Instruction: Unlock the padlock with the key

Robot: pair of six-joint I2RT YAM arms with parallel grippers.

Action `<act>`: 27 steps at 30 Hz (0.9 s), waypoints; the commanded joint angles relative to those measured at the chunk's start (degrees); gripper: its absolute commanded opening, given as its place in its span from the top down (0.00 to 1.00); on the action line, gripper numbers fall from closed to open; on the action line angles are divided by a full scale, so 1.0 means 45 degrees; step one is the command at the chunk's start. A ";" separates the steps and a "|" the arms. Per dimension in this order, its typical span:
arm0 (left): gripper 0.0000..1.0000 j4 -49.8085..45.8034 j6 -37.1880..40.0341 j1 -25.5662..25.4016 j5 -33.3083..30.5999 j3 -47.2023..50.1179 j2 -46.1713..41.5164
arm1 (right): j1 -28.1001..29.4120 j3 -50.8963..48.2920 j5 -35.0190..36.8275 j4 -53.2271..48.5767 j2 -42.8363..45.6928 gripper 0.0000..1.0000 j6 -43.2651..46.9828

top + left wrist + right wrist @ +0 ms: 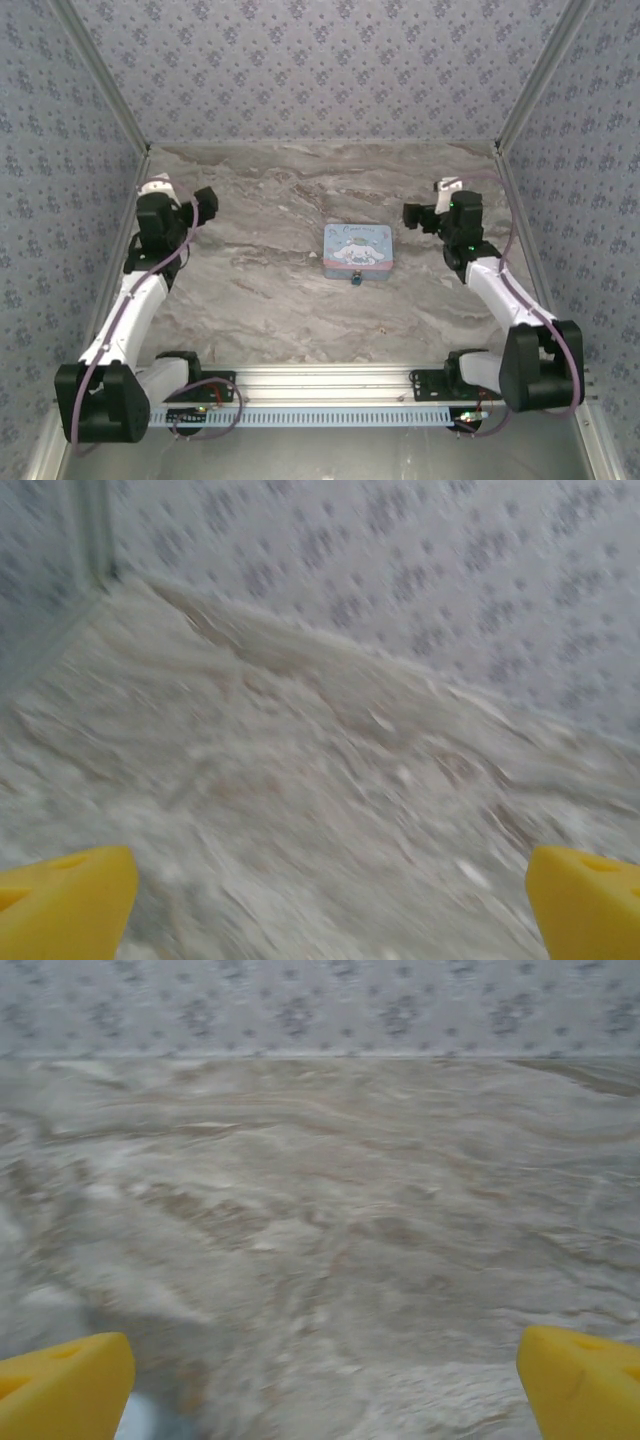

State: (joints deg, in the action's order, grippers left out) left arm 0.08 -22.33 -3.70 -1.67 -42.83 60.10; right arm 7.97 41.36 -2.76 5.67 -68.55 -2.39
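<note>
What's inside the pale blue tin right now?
The tin is closed, so its inside is hidden. All that shows from outside is the tiny padlock at its near edge.

Pale blue tin: script line above cartoon figure, too small to read.

Robot test cell of laboratory type, not a domestic room. Evidence: two robot arms, left and right, are bolted to an aluminium rail at the near edge of a marble-patterned worktop. Patterned backdrop panels enclose three sides, joined by bare metal corner posts. Exposed cabling loops at the arm bases.
</note>
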 commanded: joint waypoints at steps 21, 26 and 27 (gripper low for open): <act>0.01 -0.0049 -0.3577 -0.4956 0.0036 0.2179 -0.0601 | 0.8395 0.0436 0.1296 -1.2500 0.1480 0.34 -0.6745; 0.01 0.0392 -0.3509 -0.4957 -0.0002 0.2049 -0.0342 | 0.8493 -0.0198 0.0012 -1.1763 0.0643 0.35 -0.6926; 0.01 0.0379 -0.3476 -0.4957 0.0015 0.1936 -0.0257 | 0.8493 -0.0249 -0.0185 -1.1568 0.0413 0.36 -0.6898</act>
State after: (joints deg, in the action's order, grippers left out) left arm -0.58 -38.63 -25.89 -0.82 -32.53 58.57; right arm 45.91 41.17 0.16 -45.69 -65.12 -30.83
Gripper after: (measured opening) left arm 0.994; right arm 0.642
